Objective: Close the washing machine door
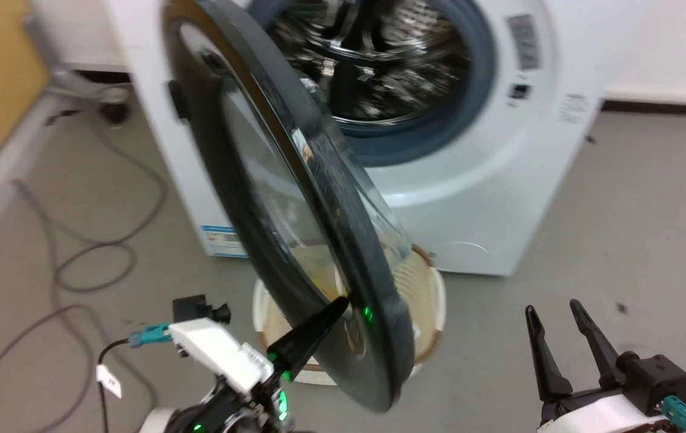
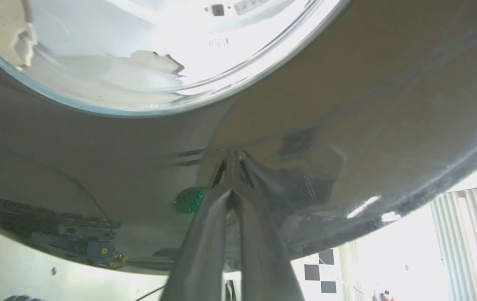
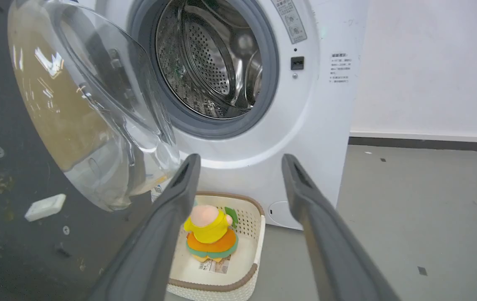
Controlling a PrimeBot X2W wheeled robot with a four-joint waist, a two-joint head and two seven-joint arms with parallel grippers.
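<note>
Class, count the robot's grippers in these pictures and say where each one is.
2. The left gripper, shut, touches the outer face of the washing machine door. The right gripper hangs open at the head view's lower right, apart from the door.

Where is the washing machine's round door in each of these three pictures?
Head view: the washing machine door slants through the centre, swung open.
Left wrist view: the door spans the frame, left fingers touching it.
Right wrist view: left side.
Shared landmark: its glass window.

door (image 1: pixel 282 204) stands before drum (image 1: pixel 379 54) | basket (image 1: pixel 439 300) beneath it | floor (image 1: pixel 619 210) right free
</note>
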